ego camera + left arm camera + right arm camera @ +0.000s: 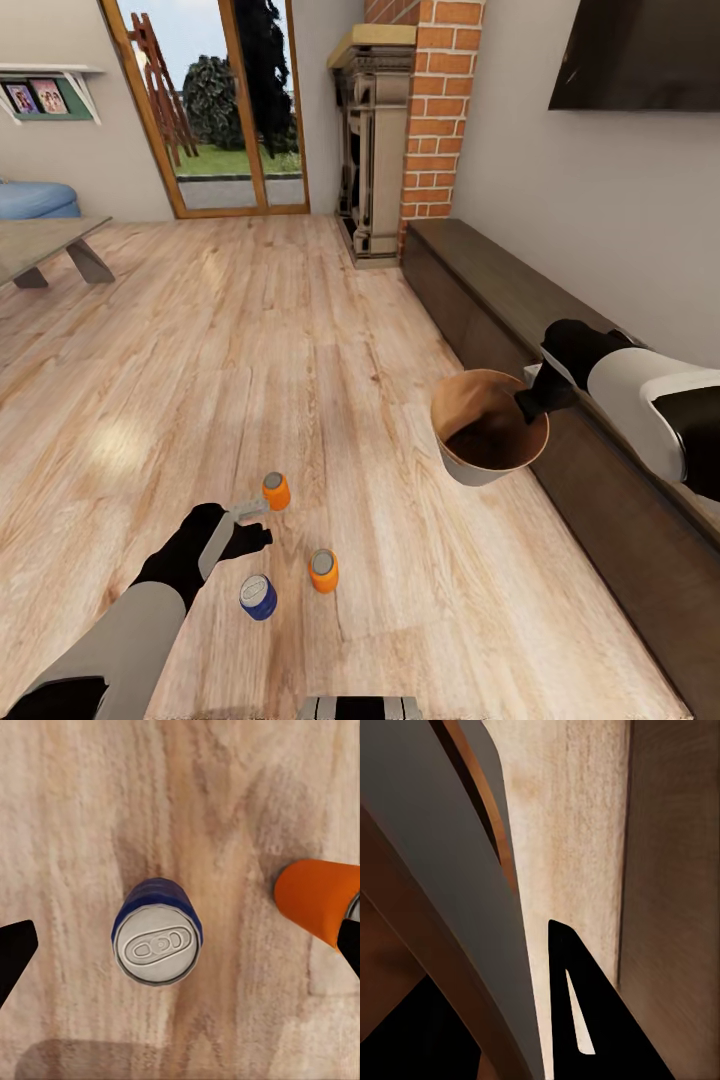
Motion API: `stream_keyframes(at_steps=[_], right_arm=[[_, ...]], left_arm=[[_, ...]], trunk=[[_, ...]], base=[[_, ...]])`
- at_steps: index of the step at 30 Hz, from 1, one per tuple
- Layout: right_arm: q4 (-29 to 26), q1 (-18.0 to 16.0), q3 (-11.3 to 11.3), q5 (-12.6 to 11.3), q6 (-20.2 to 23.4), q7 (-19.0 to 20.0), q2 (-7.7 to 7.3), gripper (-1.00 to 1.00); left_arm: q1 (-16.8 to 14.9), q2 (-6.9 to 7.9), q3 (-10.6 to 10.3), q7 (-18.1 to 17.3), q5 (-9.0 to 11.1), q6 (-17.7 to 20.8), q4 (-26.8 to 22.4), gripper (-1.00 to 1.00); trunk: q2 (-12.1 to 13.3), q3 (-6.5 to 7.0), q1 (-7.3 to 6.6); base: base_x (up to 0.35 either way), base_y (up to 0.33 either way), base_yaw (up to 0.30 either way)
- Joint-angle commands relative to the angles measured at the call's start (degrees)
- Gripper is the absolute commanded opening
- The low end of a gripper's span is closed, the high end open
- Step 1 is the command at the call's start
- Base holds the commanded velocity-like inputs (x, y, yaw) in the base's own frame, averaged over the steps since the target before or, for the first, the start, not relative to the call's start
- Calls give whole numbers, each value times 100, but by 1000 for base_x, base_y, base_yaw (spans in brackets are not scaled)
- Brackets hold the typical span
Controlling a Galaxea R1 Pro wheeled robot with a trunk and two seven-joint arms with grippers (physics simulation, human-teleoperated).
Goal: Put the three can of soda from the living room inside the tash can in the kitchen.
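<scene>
Three soda cans stand upright on the wood floor: an orange can [276, 490], a second orange can [323, 570] and a dark blue can [258, 596]. My left gripper [260, 524] hovers open above them. In the left wrist view the blue can [157, 932] sits straight below, between the spread fingers [15, 954], with an orange can [315, 898] off to one side. My right gripper [527, 402] is shut on the rim of the trash can [478, 462], which hangs tilted in the air. The bin's grey wall [450, 885] runs beside a black finger [585, 1035].
A long dark low cabinet [560, 330] runs along the right wall, just behind the held bin. Further back stand a red brick column [435, 110], a fireplace [375, 150] and a glass door [215, 100]. A grey-brown coffee table [40, 245] and blue sofa [35, 198] are at the left.
</scene>
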Motion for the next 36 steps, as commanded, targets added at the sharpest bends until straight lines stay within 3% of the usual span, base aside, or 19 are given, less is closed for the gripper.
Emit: stream_keyframes(at_steps=[1,6,36], right_arm=[[-3,-4,-87,-74,14,-1,3,-100],[-5,-4,-87,-74,14,-1,1,-100],[-11,13,-63,-74,14,-1,6,-100]], left_arm=[[0,1,1,0,0,-1,1,100],[0,3,3,-1,1,-1,1,100],[0,3,-22,-54,18,-1,-53,100]], trunk=[[-3,-22,1],[-9,-144,14],[-9,-182,14]], base=[[0,0,0],[0,0,0],[0,27,0]])
